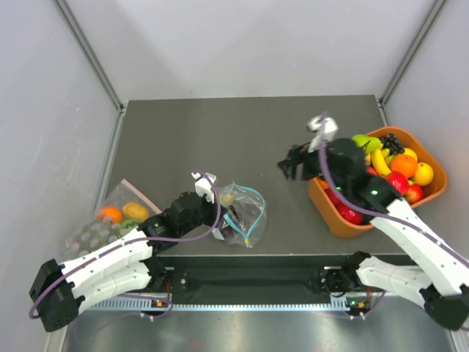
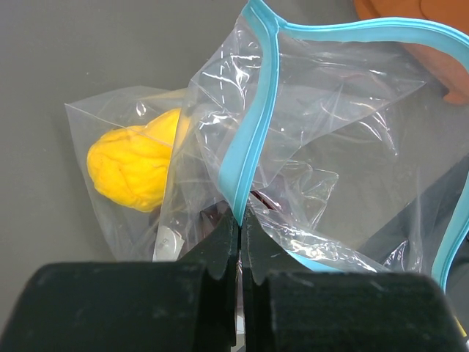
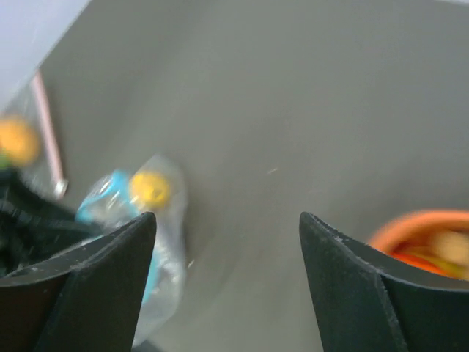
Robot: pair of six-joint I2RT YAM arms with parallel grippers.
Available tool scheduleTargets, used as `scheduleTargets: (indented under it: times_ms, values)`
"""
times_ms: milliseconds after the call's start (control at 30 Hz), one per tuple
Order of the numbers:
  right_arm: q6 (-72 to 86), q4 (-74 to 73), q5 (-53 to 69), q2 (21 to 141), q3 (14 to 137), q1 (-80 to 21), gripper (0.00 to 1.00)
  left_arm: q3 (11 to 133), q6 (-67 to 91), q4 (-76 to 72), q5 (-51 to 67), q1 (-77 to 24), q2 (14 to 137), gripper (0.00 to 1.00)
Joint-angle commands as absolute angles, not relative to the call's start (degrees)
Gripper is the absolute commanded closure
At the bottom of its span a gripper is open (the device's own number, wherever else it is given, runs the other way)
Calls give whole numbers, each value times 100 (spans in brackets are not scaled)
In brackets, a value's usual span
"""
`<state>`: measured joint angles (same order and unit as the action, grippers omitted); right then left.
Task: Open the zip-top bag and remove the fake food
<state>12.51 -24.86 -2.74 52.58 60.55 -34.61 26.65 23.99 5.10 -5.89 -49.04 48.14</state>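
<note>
Nearest, at lower centre, clamps left gripper [image 2: 239,227] jaws together on the bag [image 2: 330,110] at its blue strip, likely anchoring the open mouth. Holds a lemon [image 2: 135,165] inside, left of middle. Farther right, poises right gripper [image 3: 227,220] jaws apart, empty, beside the bowl [image 1: 331,218], presumably to reach in.

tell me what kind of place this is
Probably a robot test cell: left arm and right arm bolted to a grey table, blank white walls, and plastic fruit in an orange bin.

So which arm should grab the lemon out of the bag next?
Right, probably: the right claw is open and empty, while the left claw grips the zip-top bag at its blue strip.
</note>
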Motion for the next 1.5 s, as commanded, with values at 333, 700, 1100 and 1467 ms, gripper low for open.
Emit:
scheduleTargets:
  times_ms: [333,700,1100,1467]
  values:
    - [2267,-484,1484,7408,6065,-5774,41,2830,2426,597,-835,-4869,4746,100]
    - [2654,-123,1292,8314,5467,-5783,52,2821,2522,1098,-975,-4869,4246,100]
    - [2663,-114,308,8885,5379,-5792,53,2812,2637,1731,-923,-4869,3490,100]
    - [2162,-167,404,9017,5809,-6301,54,2733,2777,1697,-791,-4869,3322,100]
